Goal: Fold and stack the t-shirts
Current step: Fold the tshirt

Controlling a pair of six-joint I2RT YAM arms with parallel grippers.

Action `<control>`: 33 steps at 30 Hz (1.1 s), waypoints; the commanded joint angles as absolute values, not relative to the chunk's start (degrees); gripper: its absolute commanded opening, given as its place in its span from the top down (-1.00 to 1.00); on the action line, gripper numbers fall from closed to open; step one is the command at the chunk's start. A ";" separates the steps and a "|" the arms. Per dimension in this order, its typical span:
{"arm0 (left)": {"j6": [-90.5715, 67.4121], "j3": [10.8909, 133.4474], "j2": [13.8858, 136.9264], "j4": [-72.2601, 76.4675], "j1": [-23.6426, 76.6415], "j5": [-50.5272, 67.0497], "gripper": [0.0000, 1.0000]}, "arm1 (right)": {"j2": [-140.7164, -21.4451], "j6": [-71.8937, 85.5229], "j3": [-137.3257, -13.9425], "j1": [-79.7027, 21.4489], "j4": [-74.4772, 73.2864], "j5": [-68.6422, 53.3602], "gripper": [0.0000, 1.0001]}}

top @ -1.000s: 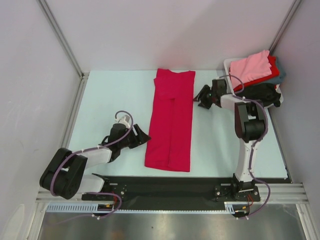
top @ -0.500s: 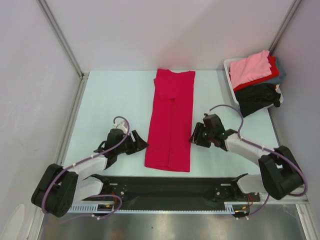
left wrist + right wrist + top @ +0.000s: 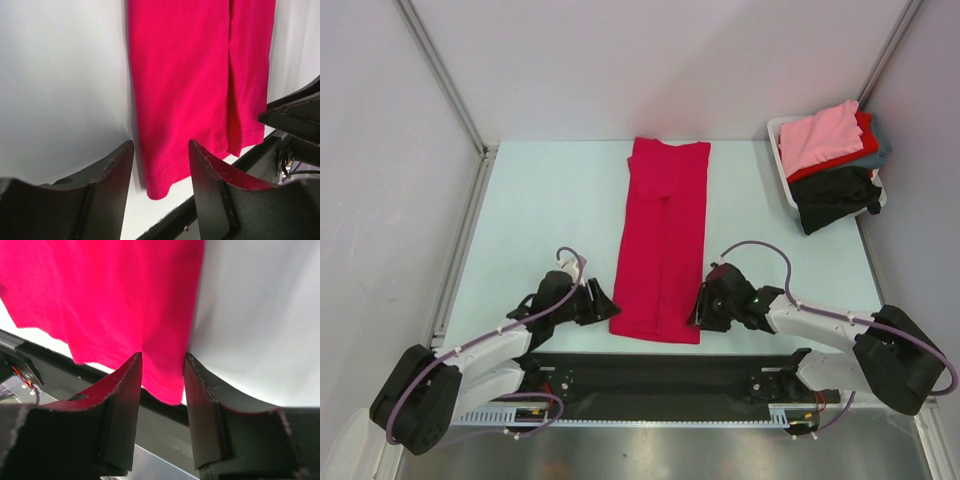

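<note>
The crimson-magenta t-shirt (image 3: 663, 235) lies flat on the table as a long narrow strip running from far to near. My left gripper (image 3: 601, 304) is open at its near left corner, low over the table. In the left wrist view the corner of the t-shirt (image 3: 159, 186) lies between the spread fingers of my left gripper (image 3: 161, 143). My right gripper (image 3: 701, 310) is open at the near right corner. In the right wrist view the shirt's corner (image 3: 167, 385) sits between the jaws of my right gripper (image 3: 163, 355). Neither gripper holds cloth.
A white bin (image 3: 778, 130) at the back right holds a pile of t-shirts: light pink (image 3: 820, 135) on top, red (image 3: 866, 130), grey-teal (image 3: 883, 140) and black (image 3: 835, 195). A black rail (image 3: 660, 375) runs along the table's near edge. Grey walls stand on three sides.
My right arm swung from beside the bin down to the shirt's near right corner. My left gripper moved nearer and towards the near left corner. The shirt has not moved.
</note>
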State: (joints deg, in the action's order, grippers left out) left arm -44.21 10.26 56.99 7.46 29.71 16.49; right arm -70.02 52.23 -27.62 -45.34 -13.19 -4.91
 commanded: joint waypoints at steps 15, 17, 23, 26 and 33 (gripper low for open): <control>-44.21 8.79 56.16 0.44 32.87 17.93 0.39 | -67.76 54.93 -24.17 -46.58 -15.12 -8.87 0.57; -44.21 8.61 55.46 0.44 32.96 18.45 0.53 | -68.90 54.93 -24.61 -46.67 -14.51 -10.01 0.58; -45.53 7.82 52.48 0.44 33.66 20.21 0.56 | -66.19 54.32 -25.22 -46.32 -16.34 -10.55 0.86; -46.05 7.56 51.07 -1.22 33.75 20.39 0.81 | -64.52 53.70 -25.66 -45.35 -18.88 -10.37 1.00; -48.95 7.91 49.04 -0.27 34.10 22.50 0.99 | -58.46 52.21 -27.33 -42.46 -24.08 -9.23 1.00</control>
